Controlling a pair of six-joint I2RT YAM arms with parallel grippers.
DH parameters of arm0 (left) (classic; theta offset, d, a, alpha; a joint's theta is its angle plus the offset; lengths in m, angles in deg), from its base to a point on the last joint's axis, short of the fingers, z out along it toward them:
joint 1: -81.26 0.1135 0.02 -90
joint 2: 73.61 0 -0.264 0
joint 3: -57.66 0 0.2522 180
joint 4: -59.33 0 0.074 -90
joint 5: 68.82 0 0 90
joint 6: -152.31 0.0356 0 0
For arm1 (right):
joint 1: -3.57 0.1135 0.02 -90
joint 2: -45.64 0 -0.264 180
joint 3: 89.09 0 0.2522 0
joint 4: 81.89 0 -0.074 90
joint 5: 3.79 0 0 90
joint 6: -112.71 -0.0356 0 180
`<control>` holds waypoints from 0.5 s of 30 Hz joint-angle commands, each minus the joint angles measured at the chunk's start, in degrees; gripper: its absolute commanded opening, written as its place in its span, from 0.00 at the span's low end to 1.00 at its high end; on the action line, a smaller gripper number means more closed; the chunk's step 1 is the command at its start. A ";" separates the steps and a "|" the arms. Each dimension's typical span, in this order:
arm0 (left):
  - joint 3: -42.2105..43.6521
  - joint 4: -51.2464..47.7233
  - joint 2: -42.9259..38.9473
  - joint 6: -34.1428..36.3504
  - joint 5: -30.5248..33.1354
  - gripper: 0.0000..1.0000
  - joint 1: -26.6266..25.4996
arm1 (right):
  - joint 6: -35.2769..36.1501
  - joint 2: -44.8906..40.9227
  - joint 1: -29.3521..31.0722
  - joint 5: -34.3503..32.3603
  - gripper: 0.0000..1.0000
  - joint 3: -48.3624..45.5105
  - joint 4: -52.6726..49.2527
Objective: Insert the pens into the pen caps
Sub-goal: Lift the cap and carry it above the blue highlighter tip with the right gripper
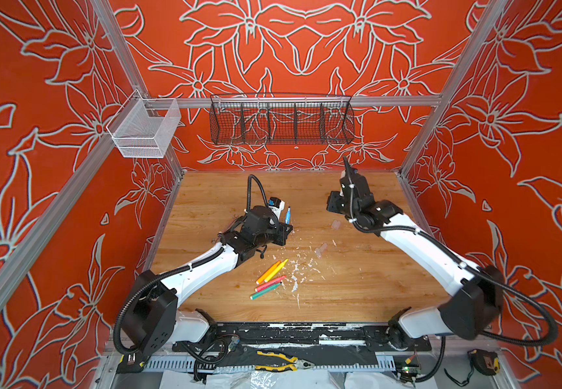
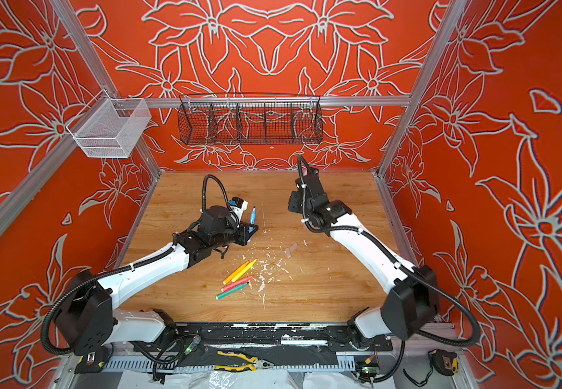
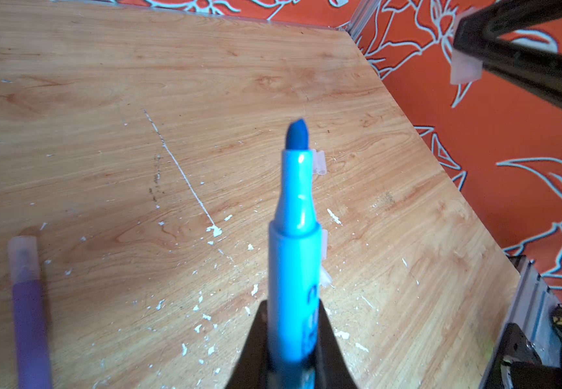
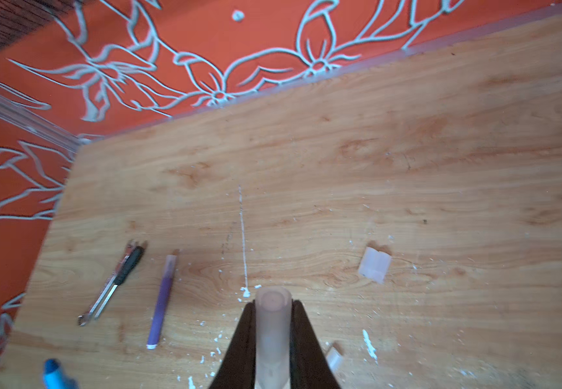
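Nearest the arms' bases, four pens lay side by side on the counter [image 1: 357, 296], apparently uncapped: a green pen [image 1: 266, 291], a pink-red pen [image 1: 271, 283], an orange pen [image 1: 267, 272] and a yellow pen [image 1: 281, 265]. Just beyond, loose caps [image 1: 321, 249] rested among white flecks [image 1: 294, 269]. At least three caps showed, though the exact number could not be told. Farther on, the left jaws were clamped tight on a blue pen [image 3: 293, 256], its bare tip standing clear of them. The right jaws, well apart across the counter, pinched a single clear cap [image 4: 272, 330] with its open mouth forward. A purple pen [image 4: 162, 299] lay by the left arm, already wearing its cap [image 3: 22, 257]. On this showing, one of six pens was finished, a second was lined up for capping, and four were left to do.
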 commanded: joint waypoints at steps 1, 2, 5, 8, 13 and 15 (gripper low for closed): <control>-1.38 2.45 0.77 1.96 -1.95 0.00 -1.75 | -2.55 -5.69 -0.05 1.31 0.05 -10.00 14.85; -1.63 2.50 1.00 2.03 -2.35 0.00 -2.13 | -3.12 -7.35 -0.05 0.59 0.05 -12.15 16.30; -2.36 1.99 1.31 2.81 -2.69 0.00 -3.68 | -2.54 -10.84 -0.03 0.15 0.04 -14.65 18.47; -2.36 2.11 1.46 3.45 -2.43 0.00 -4.56 | -1.79 -13.54 -0.06 0.69 0.04 -16.61 20.22; -2.69 2.59 2.37 3.49 -3.80 0.00 -4.65 | -2.53 -15.52 -0.02 3.23 0.04 -19.16 23.37; -2.68 2.81 2.47 3.47 -4.45 0.00 -4.80 | -2.84 -15.60 -0.05 5.54 0.04 -18.85 23.72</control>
